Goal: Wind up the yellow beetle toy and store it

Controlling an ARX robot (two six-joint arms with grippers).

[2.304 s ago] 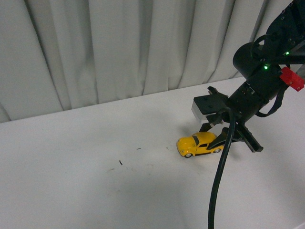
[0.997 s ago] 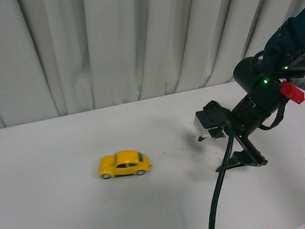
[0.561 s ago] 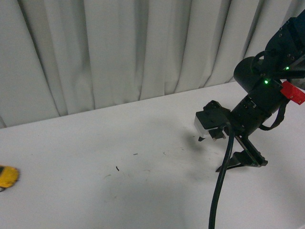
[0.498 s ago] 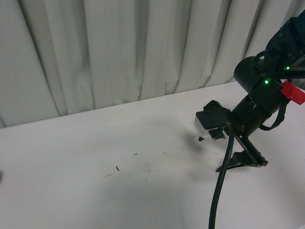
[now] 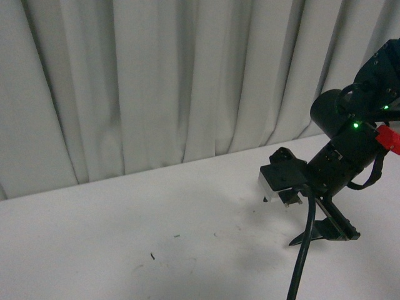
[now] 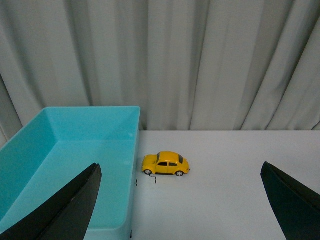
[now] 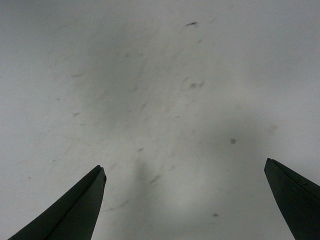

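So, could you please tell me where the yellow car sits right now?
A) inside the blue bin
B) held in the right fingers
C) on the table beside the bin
C: the left wrist view shows the car standing on its wheels on the table, just outside the bin.

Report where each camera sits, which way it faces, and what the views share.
Front: on the body, facing the curtain across the table; right gripper shows, open.
Left wrist: on the left arm, facing level toward yellow beetle toy near teal bin; left gripper open.
Right wrist: on the right arm, looking down at scuffed table between its fingers.
Shared: front and left wrist both show curtain and table.
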